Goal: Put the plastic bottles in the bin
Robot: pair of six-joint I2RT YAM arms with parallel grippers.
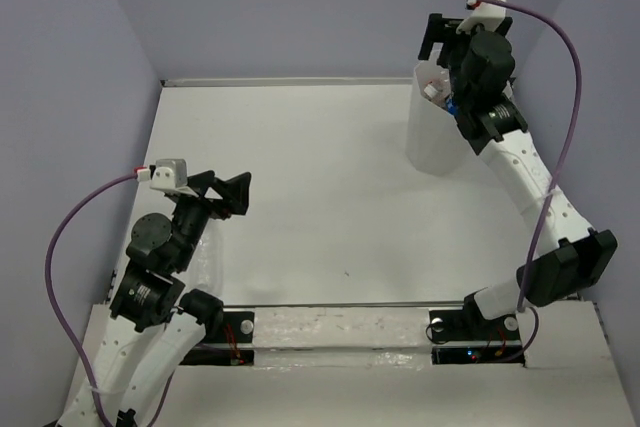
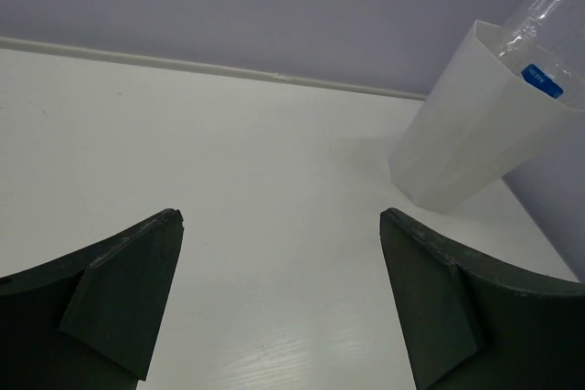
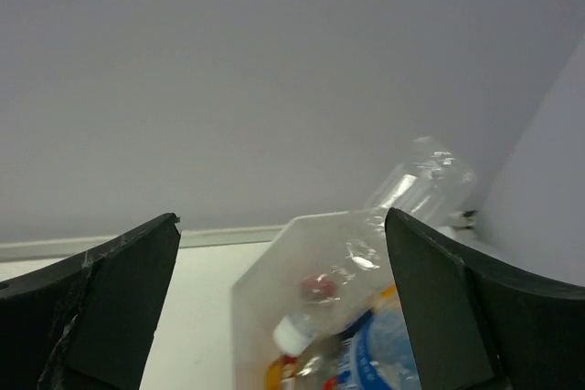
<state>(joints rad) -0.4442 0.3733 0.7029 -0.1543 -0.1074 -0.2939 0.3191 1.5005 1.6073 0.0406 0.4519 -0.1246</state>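
Observation:
The white translucent bin [image 1: 432,132] stands at the far right of the table. It also shows in the left wrist view [image 2: 466,130] and the right wrist view [image 3: 274,317]. Several plastic bottles lie inside it: a clear bottle [image 3: 402,203] sticks out above the rim neck down, with a blue-labelled one [image 3: 384,353] and an orange-filled one [image 3: 279,374] beneath. A clear bottle pokes above the rim in the left wrist view. My right gripper [image 3: 281,226] is open and empty just above the bin. My left gripper [image 1: 230,194] is open and empty over the table's left side.
The white table [image 1: 320,197] ends at a back wall ledge [image 1: 290,80]. Lavender walls stand on the left, back and right. A taped strip [image 1: 340,327] runs along the near edge between the arm bases.

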